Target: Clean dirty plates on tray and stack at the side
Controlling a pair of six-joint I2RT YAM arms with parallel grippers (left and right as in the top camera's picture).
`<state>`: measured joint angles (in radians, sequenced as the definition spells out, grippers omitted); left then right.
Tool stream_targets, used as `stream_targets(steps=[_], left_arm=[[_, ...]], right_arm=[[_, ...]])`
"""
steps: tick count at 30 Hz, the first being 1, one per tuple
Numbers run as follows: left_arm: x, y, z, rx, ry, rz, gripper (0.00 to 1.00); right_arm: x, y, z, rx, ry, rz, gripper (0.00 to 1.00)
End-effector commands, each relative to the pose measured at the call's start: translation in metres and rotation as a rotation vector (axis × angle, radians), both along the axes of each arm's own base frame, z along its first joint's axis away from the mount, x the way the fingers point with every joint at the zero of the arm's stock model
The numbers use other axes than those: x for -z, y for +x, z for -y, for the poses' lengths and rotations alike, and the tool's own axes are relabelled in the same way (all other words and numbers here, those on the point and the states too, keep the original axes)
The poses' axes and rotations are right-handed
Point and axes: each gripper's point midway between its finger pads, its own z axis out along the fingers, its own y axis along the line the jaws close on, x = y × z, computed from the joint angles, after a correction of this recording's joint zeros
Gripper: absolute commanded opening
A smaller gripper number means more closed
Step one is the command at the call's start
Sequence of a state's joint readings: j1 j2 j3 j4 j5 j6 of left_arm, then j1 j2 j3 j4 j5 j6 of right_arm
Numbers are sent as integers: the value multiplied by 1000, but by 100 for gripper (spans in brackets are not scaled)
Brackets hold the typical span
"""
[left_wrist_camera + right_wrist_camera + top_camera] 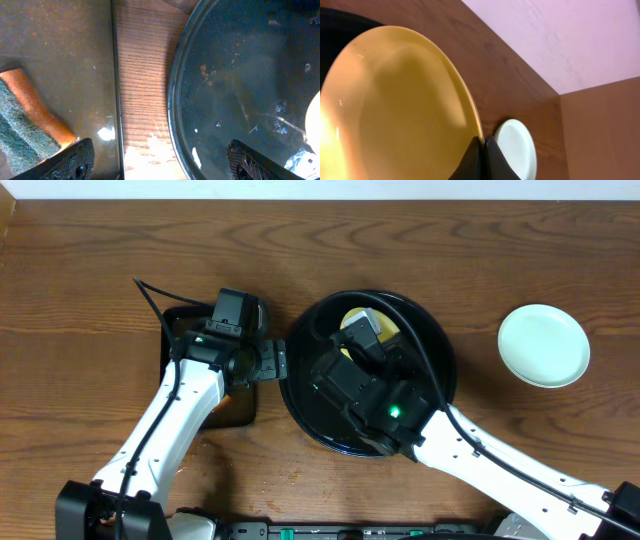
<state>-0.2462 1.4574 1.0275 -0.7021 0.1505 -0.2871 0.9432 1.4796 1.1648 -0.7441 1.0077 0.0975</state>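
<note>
right jaws pinched the yellow plate [395, 110] by its rim over the tray [176, 100] | left jaws spread wide beside tray's left rim | pale plate [543, 345] sat near table [90, 280] right edge

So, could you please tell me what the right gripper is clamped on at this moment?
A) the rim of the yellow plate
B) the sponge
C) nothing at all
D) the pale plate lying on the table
A: in the right wrist view the right gripper is shut on the rim of the yellow plate, while the pale plate lies apart from it.
</note>
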Motion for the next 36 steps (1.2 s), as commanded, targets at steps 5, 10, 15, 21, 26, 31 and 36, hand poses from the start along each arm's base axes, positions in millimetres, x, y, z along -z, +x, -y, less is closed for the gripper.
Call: stream_targets(steps=[5, 10, 15, 21, 26, 31, 36], left_arm=[[-3, 4, -1, 2, 12, 10, 86], [-3, 4, -1, 2, 12, 10, 86], [-3, 4, -1, 2, 12, 11, 86], [-3, 4, -1, 2, 12, 10, 86], [-3, 4, -1, 2, 12, 10, 86], [-3, 4, -1, 2, 12, 10, 86], [-3, 4, -1, 2, 12, 10, 86]], right_arm=[[-20, 1, 4, 17, -22, 63, 1], [-20, 0, 4, 2, -50, 54, 1], [-21, -1, 1, -14, -70, 54, 1], [-33, -9, -9, -61, -172, 94, 1], [-36, -18, -21, -117, -218, 97, 1], [-40, -21, -24, -122, -238, 121, 1], [-40, -21, -24, -126, -249, 117, 1]])
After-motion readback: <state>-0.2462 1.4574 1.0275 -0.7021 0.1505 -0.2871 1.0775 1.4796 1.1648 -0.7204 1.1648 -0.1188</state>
